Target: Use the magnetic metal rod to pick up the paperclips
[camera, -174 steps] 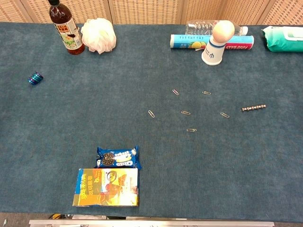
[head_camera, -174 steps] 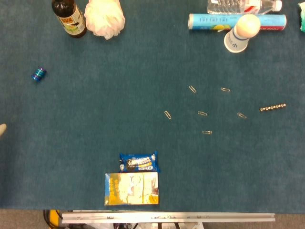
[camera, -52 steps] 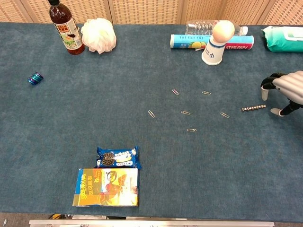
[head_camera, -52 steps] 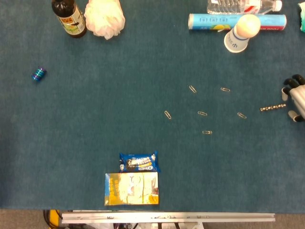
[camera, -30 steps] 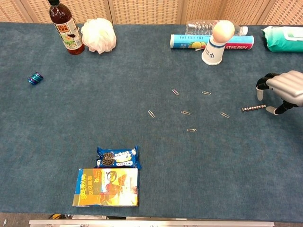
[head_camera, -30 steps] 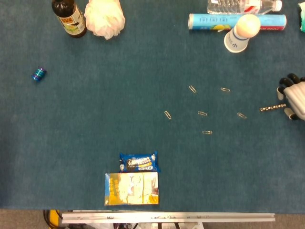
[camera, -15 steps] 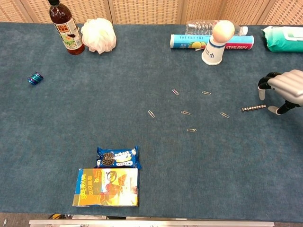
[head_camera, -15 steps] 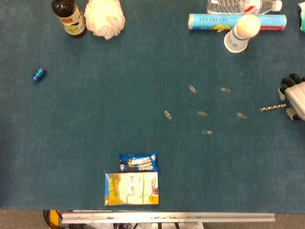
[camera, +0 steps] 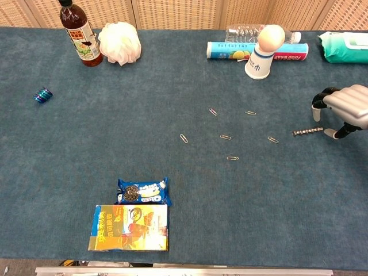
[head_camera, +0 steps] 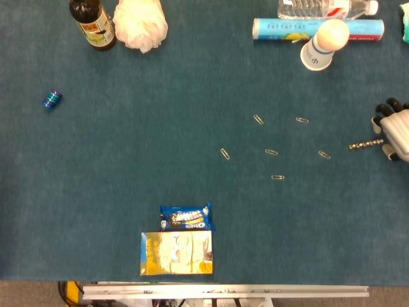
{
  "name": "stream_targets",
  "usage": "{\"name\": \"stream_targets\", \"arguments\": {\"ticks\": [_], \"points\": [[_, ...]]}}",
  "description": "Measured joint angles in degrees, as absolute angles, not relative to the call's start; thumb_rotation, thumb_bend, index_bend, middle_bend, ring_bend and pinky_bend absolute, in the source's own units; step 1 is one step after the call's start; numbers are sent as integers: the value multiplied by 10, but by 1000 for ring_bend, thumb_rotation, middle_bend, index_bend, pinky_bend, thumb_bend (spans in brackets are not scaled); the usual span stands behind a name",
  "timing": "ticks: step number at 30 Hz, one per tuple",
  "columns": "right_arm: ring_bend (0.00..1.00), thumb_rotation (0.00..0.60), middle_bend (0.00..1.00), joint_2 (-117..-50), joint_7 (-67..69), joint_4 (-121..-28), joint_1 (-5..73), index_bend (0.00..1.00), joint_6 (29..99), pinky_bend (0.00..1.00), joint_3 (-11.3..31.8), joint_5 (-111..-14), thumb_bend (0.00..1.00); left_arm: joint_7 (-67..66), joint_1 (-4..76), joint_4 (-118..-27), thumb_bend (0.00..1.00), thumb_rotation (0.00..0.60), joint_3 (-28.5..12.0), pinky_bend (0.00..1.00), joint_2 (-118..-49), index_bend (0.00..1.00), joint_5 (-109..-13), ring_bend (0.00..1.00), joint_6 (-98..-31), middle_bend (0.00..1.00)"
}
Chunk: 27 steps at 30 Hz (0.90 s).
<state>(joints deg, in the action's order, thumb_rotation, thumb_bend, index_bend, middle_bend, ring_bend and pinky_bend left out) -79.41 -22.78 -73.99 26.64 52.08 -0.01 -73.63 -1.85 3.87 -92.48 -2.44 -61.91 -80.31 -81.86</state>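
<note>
The magnetic metal rod (head_camera: 366,144) (camera: 307,131), a short beaded silver bar, lies flat on the blue cloth at the right. My right hand (head_camera: 396,130) (camera: 345,109) hovers over the rod's right end, fingers curved downward and spread, with the thumb just beyond the rod's tip; whether it touches the rod I cannot tell. Nothing is in the hand. Several paperclips lie scattered left of the rod: the nearest paperclip (head_camera: 324,154) (camera: 272,139), a middle paperclip (head_camera: 271,152) (camera: 225,137) and a far-left paperclip (head_camera: 225,153) (camera: 183,138). My left hand shows in neither view.
At the back stand a paper cup with an egg-shaped top (camera: 264,53), a blue tube (camera: 233,50), a water bottle (head_camera: 323,7), a wipes pack (camera: 345,46), a dark bottle (camera: 79,34) and a white puff (camera: 119,43). A cookie pack (camera: 143,192) and a box (camera: 130,227) lie near the front; a small blue spool (camera: 42,95) sits left.
My right hand came in from the right edge over the rod's right end and has edged slightly left since half a second ago. Rod and paperclips have not moved.
</note>
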Motion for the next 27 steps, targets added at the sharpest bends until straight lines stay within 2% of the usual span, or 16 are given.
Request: {"name": "stream_targets", "arguments": {"ticks": [27], "points": [[136, 600, 260, -810, -255, -734, 270, 482, 520, 306, -5, -725, 282, -16, 39, -924, 121, 600, -25, 572, -619, 399, -802, 389, -818, 469]]}}
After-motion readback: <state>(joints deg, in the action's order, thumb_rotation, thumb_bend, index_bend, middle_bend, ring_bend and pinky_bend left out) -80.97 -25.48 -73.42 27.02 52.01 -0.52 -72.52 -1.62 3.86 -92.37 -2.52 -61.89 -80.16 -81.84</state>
